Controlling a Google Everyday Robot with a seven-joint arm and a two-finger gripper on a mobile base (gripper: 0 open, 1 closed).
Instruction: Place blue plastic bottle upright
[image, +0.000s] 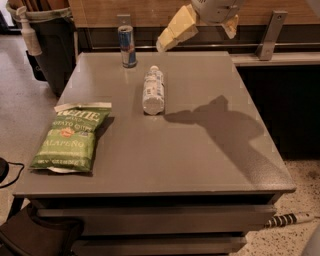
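Pincer (202, 29) hung wide over far edge of surface (200, 150), blue plastic bottle (153, 90) lay flat, probably light, slick and crushable, best taken mid-label

Cropped at the edges, blurred in the print

The gripper (200, 26) hangs above the far edge of the table (200, 165), its wrist cut by the top border. Print on the blue plastic bottle (153, 90) is unreadable. The trash bin (50, 45) and a dark bag (35, 235) run out of view.
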